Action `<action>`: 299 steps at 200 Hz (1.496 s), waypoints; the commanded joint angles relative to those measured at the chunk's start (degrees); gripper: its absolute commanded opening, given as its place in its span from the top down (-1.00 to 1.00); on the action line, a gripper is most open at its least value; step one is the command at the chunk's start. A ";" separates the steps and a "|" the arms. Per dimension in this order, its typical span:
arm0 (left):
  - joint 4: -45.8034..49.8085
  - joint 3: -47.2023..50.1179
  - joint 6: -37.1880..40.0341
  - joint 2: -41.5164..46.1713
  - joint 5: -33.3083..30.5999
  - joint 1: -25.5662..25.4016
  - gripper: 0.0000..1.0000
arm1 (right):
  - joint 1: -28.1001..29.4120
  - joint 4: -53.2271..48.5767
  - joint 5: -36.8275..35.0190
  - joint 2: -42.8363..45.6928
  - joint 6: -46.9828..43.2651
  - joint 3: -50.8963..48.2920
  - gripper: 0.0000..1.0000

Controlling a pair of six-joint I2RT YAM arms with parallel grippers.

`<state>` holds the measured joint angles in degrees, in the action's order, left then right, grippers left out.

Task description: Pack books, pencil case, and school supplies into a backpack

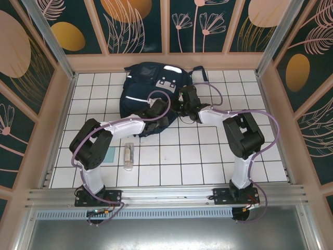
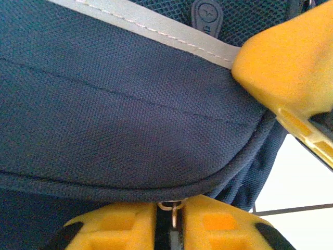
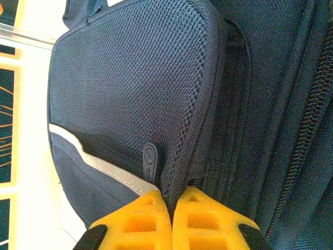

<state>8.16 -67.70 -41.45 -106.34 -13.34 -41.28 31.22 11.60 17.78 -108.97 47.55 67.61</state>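
The left tool [image 2: 170,221] is closing on the small zip ring [image 2: 172,206]; the right tool [image 3: 170,202] squeezes the edge of the backpack [image 1: 139,78], far back on the counter [image 1: 208,156]. You seem to be opening it. Next, pull the zip slowly, holding firm.

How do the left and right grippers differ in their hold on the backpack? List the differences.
The left gripper is closing on a small metal ring at the backpack's piped seam; the right gripper pinches the edge of its mesh panel. The left gripper's fingers leave a thin slit around the ring; the right gripper's fingers press together on fabric. Shared: both have yellow fingers and are at the navy backpack.
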 commanded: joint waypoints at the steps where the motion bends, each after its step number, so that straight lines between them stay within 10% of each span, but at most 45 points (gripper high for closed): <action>1: 3.30 1.30 1.06 -0.14 -3.41 0.28 0.74 | 0.42 5.72 -0.36 2.28 0.93 -0.28 1.00; 30: 3.00 1.59 1.56 0.51 -1.08 0.24 1.00 | 0.42 5.14 -0.99 3.13 0.43 -1.30 1.00; 137: 20.92 -6.39 18.42 4.44 11.51 4.41 1.00 | -4.86 -2.02 -4.83 6.85 -10.46 -3.46 1.00; 233: 25.50 -5.75 24.88 4.84 6.81 9.50 1.00 | -11.72 -10.47 -3.16 8.95 -19.63 -2.31 1.00; 299: 16.26 -2.25 18.42 10.09 27.37 6.11 1.00 | -17.51 -11.75 -8.11 7.62 -20.72 1.20 1.00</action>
<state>25.52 -71.83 -18.61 -100.03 5.69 -33.12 16.80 -0.91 18.00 -102.52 27.07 65.80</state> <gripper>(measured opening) 0.054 0.047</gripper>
